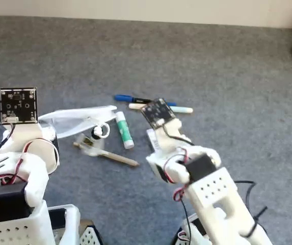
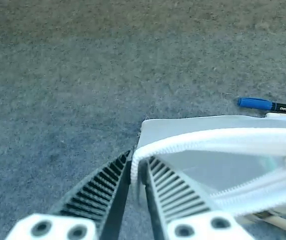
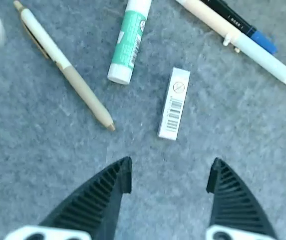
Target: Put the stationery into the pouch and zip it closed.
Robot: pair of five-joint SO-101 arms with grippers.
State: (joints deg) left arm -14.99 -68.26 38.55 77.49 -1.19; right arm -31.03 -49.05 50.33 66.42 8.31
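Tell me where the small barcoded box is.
Right wrist view: the barcoded box lies just ahead of the open right gripper, beside the green glue stick.

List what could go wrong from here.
1. The left gripper pinches only the corner of the pouch at the end of the zipper. That thin edge may slip free and let the mouth collapse.
2. The open right gripper hangs over the small white box, which lies flat. The fingers may shove it toward the glue stick instead of gripping it.

Before me, the pouch is held up by my left gripper, the glue stick just right, a pen and marker behind that.
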